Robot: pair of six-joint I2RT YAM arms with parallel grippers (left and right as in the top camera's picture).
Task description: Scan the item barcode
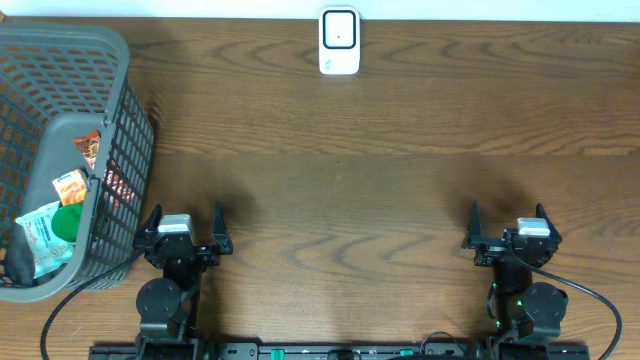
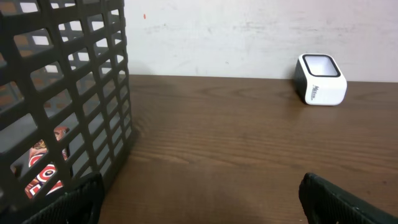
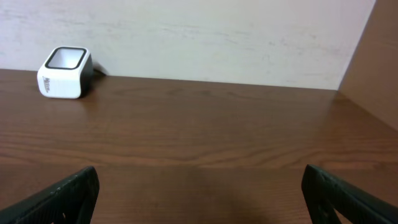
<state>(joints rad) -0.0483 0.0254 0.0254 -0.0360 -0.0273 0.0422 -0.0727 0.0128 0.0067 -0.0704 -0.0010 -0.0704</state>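
Note:
A white barcode scanner (image 1: pixel 339 42) stands at the table's far edge, also in the left wrist view (image 2: pixel 320 79) and the right wrist view (image 3: pixel 64 73). Packaged items lie in the dark grey basket (image 1: pixel 128 170) at the left: an orange packet (image 1: pixel 70 187), a green item (image 1: pixel 68 222) and a pale blue packet (image 1: pixel 40 235). No barcode is legible. My left gripper (image 1: pixel 186 213) hangs open beside the basket's near right corner, nothing between its fingers (image 2: pixel 81 199). At the near right my right gripper (image 1: pixel 508 212) is open too, over bare wood.
The basket's mesh wall (image 2: pixel 68 93) fills the left of the left wrist view, a red-and-white packet (image 2: pixel 43 177) showing through it. A pale wall runs behind the table. Brown wooden tabletop (image 1: pixel 340 200) lies between the grippers and the scanner.

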